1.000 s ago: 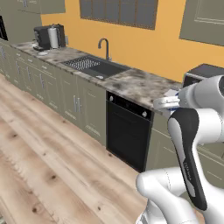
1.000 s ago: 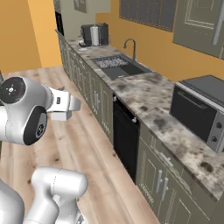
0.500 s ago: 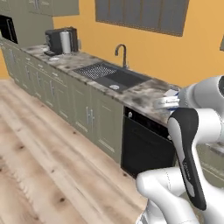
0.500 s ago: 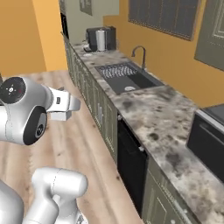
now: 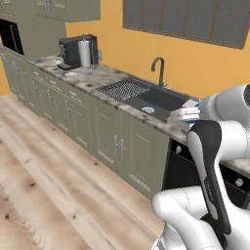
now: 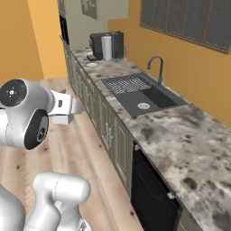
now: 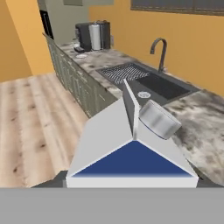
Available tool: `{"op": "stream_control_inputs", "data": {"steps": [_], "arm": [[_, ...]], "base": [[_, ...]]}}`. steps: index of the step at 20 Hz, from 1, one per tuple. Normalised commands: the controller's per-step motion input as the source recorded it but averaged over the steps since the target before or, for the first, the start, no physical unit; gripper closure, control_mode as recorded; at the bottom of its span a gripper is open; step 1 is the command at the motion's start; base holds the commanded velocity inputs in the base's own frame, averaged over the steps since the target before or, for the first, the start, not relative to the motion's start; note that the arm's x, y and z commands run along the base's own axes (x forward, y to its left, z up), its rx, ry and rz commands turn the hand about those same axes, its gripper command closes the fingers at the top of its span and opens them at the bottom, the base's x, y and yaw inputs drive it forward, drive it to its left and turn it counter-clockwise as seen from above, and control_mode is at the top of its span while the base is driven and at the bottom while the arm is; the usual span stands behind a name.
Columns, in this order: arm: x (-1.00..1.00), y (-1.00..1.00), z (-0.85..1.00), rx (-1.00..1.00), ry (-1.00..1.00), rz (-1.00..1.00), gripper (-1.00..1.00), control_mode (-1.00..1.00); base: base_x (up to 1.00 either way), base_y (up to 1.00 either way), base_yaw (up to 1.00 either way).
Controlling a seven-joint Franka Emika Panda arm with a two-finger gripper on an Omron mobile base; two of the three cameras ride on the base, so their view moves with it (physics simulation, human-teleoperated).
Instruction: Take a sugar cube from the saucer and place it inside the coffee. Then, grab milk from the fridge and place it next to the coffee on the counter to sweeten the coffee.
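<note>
My gripper (image 5: 188,114) is shut on the milk (image 7: 131,151), a white carton with a dark blue front panel and a grey round cap; the carton hides the fingertips in the hand view. The milk (image 5: 181,115) is held in the air over the floor in front of the counter (image 5: 110,80), near the sink. Far along the counter lies the saucer (image 5: 71,74), also visible as the saucer (image 7: 81,56), in front of the black coffee machine. The coffee is too small and distant to make out. The fridge is out of view.
A black coffee machine (image 5: 74,51) with a silver canister stands at the counter's far end. The sink (image 6: 137,92) with a drying grid and a curved tap (image 6: 155,67) lies mid-counter. A black dishwasher front (image 6: 151,194) sits below. Wooden floor runs alongside the cabinets.
The whole picture has shifted: the base has driven along the counter toward the coffee machine, and the microwave has left the views. The arm and the carton keep their pose.
</note>
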Motion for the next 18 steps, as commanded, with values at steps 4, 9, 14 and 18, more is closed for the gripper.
{"op": "stream_control_inputs", "data": {"steps": [4, 9, 14, 18], "arm": [[0.00, 0.00, 0.00, 0.00, 0.00, 0.00, 1.00, 1.00], [0.00, 0.00, 0.00, 0.00, 0.00, 0.00, 1.00, 1.00], [0.00, 0.00, 0.00, 0.00, 0.00, 0.00, 1.00, 1.00], [0.00, 0.00, 0.00, 0.00, 0.00, 0.00, 1.00, 1.00]], "base": [[1.00, 1.00, -0.14], [1.00, 1.00, -0.15], [1.00, 1.00, -0.17], [1.00, 1.00, -0.19]]}}
